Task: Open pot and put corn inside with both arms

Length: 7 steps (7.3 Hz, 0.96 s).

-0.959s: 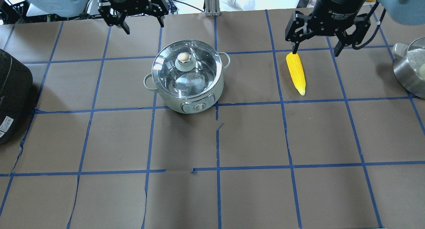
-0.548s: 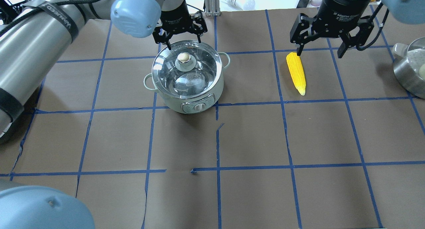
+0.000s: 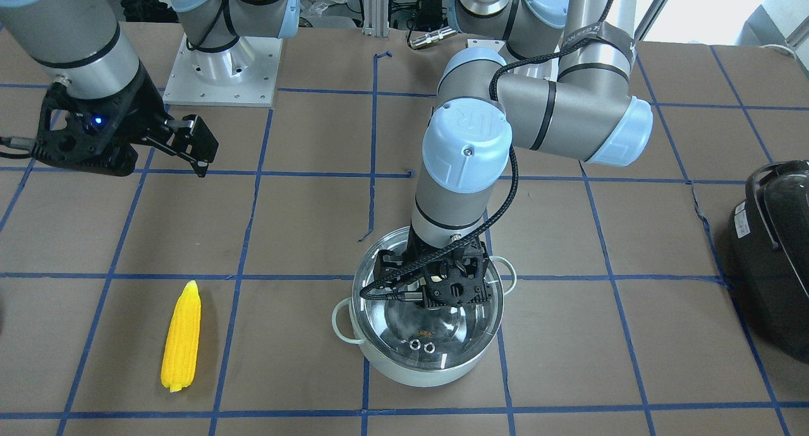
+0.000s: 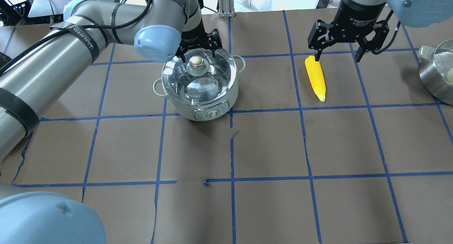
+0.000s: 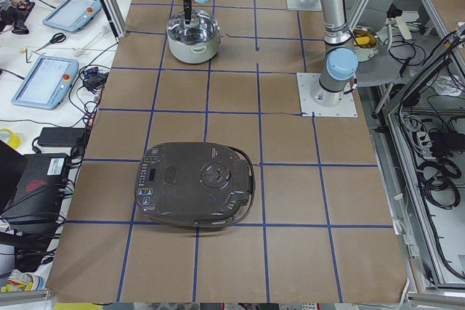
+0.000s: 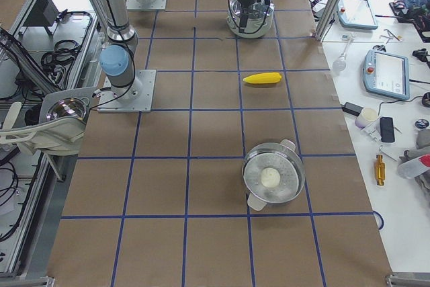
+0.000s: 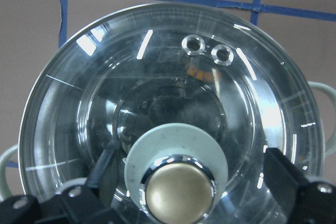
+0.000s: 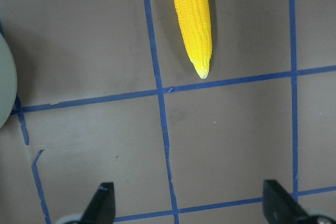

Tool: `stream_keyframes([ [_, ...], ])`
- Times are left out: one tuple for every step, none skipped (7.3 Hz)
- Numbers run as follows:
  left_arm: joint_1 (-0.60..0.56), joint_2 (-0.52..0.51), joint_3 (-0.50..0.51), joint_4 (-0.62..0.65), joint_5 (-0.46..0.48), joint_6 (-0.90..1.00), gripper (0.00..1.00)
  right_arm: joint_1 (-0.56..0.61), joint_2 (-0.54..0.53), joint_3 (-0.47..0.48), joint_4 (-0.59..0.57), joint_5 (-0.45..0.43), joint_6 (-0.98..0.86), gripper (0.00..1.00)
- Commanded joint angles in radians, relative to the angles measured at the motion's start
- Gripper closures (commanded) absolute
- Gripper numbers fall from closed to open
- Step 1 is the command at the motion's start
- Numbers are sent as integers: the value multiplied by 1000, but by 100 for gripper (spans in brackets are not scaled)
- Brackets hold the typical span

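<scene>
L gripper (image 4: 198, 56) hangs over the pot (image 4: 180, 109) w/ jaws apart. In the left wrist view you see its fingers (image 7: 107, 169) on either side of the knob (image 7: 179, 191), a gap on each side, gripping nothing. The glass lid (image 4: 212, 77) sits on the pot.

R gripper (image 4: 338, 56) is spread wide too and holds nothing. It's above the table (image 4: 269, 148), by the tapered end of the corn (image 4: 315, 77).

The corn lies flat on the table, well apart from the pot, on the robot's right of it. Its long axis runs approx. toward/away from the robot, slightly slanted. The tapered tip points back toward the robot's side and the thick end points away. The tip stops just short of a blue tape line (image 4: 336, 107).

Looks: bright yellow, neat kernel rows, narrowing to a paler tip. The pot is pale mint outside and shiny steel inside, w/ small loop handles and a dial on the side facing the robot.
</scene>
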Motion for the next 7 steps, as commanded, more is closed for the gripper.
stream_keyframes([
  [6, -1, -7, -7, -4, 5, 22, -2, 74, 64, -178, 1, -1, 0],
  [3, 4, -9, -12, -7, -1, 22, -4, 113, 95, -279, -1, 2, 0],
  [2, 8, -12, -14, -7, -3, 22, -22, 142, 109, -338, -1, -7, 0],
  [0, 18, -10, -27, -14, -3, 23, -68, 176, 111, -344, 6, -85, 0],
  [-1, 16, -12, -27, -14, -3, 23, -105, 208, 112, -410, 13, -104, 0],
  [0, 12, -13, -27, -13, -3, 25, -119, 252, 123, -456, 18, -101, 0],
  [-1, 8, -12, -29, -14, -6, 28, -119, 298, 134, -528, 22, -101, 0],
])
